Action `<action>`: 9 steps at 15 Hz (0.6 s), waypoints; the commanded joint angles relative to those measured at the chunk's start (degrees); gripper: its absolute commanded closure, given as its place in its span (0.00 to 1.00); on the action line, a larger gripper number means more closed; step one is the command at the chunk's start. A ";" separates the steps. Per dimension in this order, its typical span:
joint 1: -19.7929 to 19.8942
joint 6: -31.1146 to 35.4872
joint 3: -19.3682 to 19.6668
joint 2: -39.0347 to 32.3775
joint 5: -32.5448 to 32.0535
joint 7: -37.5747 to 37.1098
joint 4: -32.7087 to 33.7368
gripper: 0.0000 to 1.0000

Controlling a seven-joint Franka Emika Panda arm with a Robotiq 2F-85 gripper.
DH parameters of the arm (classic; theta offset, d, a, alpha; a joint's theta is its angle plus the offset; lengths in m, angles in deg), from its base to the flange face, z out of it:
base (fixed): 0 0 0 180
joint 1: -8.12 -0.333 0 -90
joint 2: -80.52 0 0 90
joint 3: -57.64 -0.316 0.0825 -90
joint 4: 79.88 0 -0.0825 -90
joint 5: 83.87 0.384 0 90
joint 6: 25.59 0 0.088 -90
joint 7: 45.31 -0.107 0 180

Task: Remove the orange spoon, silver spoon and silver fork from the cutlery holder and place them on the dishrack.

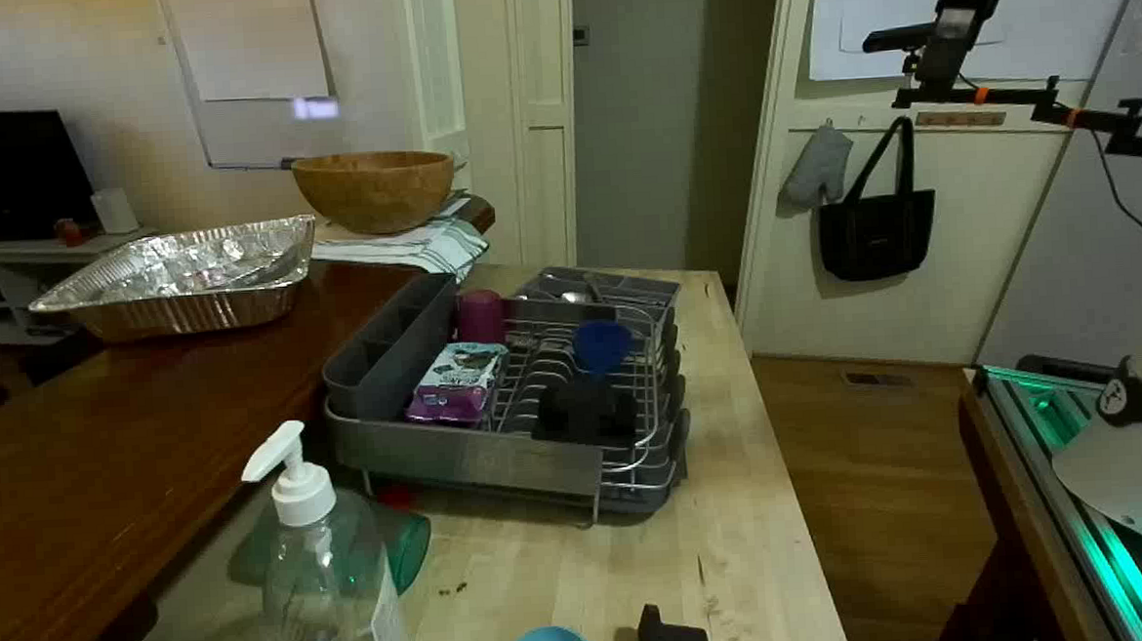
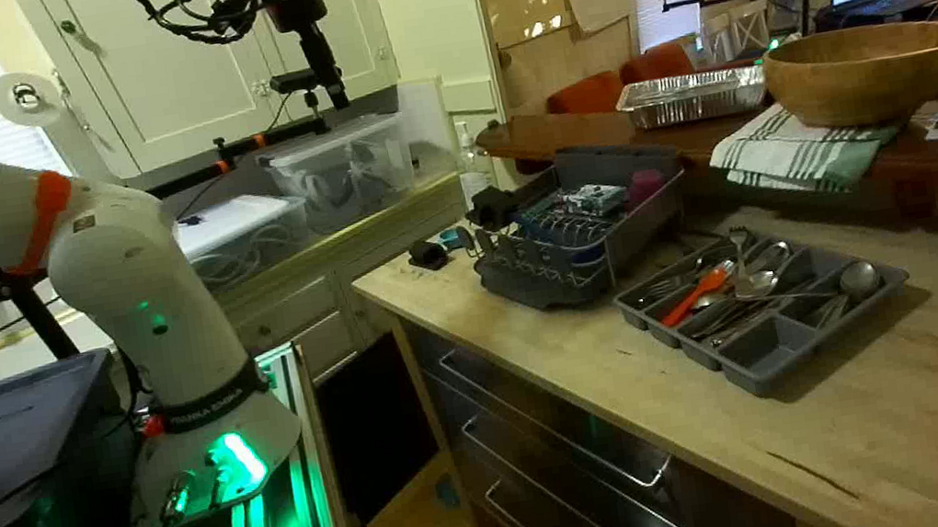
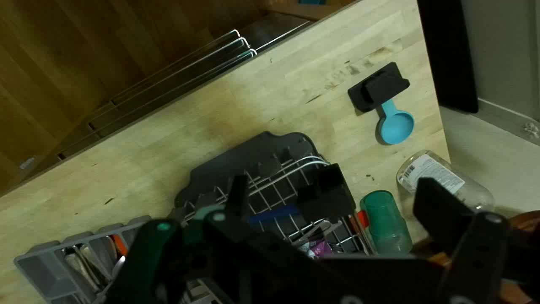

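Note:
The grey cutlery holder lies on the wooden counter, full of cutlery. The orange spoon lies in it; a bit also shows in the wrist view. A silver fork sticks up at its far side, near a silver spoon; I cannot tell which silver pieces are meant. The dishrack with its dark grey tray stands beside the holder. My gripper is open and empty, fingers wide apart, high above the counter. It hangs near the top edge in an exterior view.
The rack holds a purple cup, a packet, a blue item and a black holder. A green glass, a clear pump bottle and a blue scoop stand or lie nearby.

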 commanded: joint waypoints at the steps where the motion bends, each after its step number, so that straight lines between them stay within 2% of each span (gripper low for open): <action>1: 0.85 -0.33 -0.53 0.04 0.49 0.50 0.21 0.00; 8: 0.85 -0.33 -0.53 0.04 0.49 0.50 0.21 0.00; 9: 1.31 -0.35 0.37 0.67 -0.24 1.45 0.06 0.00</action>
